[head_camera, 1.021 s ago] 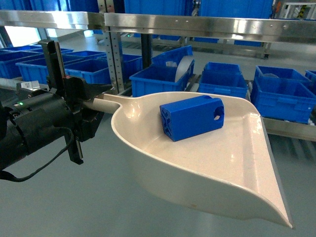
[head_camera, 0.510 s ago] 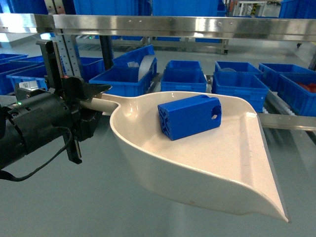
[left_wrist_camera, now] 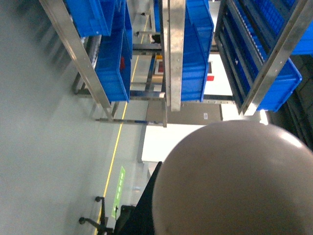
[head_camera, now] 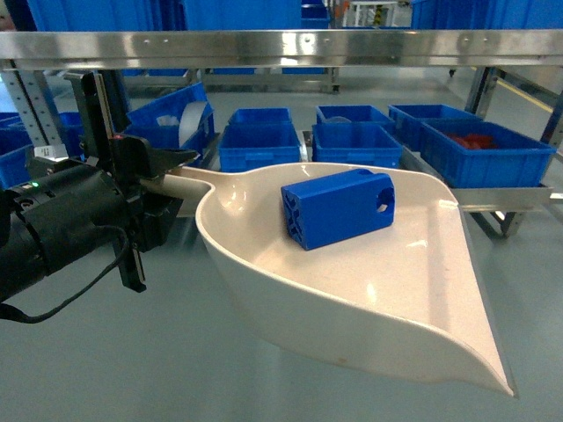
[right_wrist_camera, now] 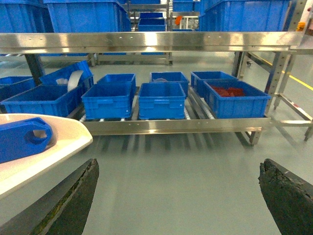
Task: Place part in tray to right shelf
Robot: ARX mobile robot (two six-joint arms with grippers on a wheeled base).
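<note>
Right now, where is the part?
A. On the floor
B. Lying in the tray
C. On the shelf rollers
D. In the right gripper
B: the part lies inside the tray, whose handle the left gripper holds; the right gripper is open and empty.

I see a bright blue part (head_camera: 339,209) against the cream tray (head_camera: 378,299). The left gripper (head_camera: 163,180) holding the handle is black, with a small green light on its arm. My right gripper (right_wrist_camera: 178,193) shows dark, worn pads (right_wrist_camera: 73,203). The right shelf (right_wrist_camera: 176,126) is bare silver steel, its crates (right_wrist_camera: 161,99) blue, one (right_wrist_camera: 234,98) filled with red. A yellow line (right_wrist_camera: 293,78) marks the grey floor (right_wrist_camera: 195,166).
</note>
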